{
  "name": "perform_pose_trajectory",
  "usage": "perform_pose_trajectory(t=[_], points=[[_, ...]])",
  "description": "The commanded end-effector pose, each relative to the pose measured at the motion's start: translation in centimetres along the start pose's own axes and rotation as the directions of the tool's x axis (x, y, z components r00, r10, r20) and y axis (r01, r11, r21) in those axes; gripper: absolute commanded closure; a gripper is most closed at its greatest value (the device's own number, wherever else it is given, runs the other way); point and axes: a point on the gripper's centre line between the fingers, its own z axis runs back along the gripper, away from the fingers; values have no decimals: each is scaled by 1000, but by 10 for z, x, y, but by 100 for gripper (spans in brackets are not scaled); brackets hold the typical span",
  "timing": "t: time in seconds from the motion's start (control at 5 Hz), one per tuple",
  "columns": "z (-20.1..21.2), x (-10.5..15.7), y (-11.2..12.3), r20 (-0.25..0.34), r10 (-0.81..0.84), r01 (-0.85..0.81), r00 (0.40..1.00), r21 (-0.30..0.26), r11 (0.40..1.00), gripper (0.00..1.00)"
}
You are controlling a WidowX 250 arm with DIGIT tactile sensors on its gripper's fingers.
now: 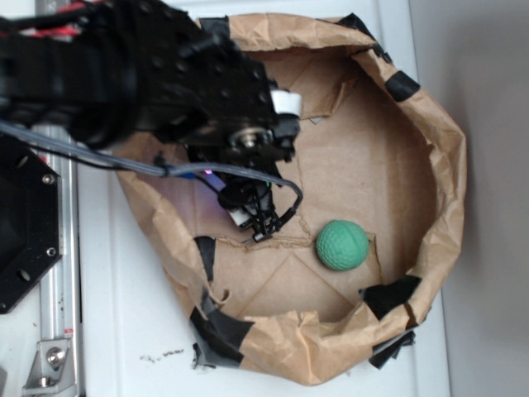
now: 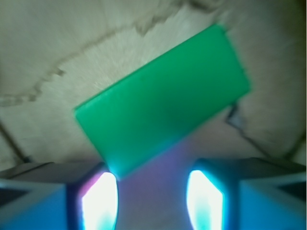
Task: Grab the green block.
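Note:
In the wrist view the green block lies flat on brown paper, a smooth slab turned diagonally, its long side rising to the right. My gripper is open just below it. The block's lower corner reaches close to the left fingertip, and the gap between the fingers holds only paper. In the exterior view the gripper points down inside the paper nest, and the black arm hides the block.
A round dimpled green ball rests on the paper floor to the right of the gripper. Crumpled brown paper walls patched with black tape ring the area. A black base plate sits at the left.

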Motion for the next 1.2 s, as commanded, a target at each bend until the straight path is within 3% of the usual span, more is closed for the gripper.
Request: perform_pose_trajectory(t=[0.0,0.2,0.4,0.6,0.8,1.0], points=[[30,11,17,64,135,-132,989,-49,990,0],[10,21,9,156,165,-156,974,-68,985,0],[1,28,-1,150,155,-153,976,-26,988,0],[-2,34,-8,165,179,-178,970,-22,984,0],[-2,40,-10,154,345,-354,926,30,935,0],[-8,54,-21,101,140,-133,985,-69,989,0]])
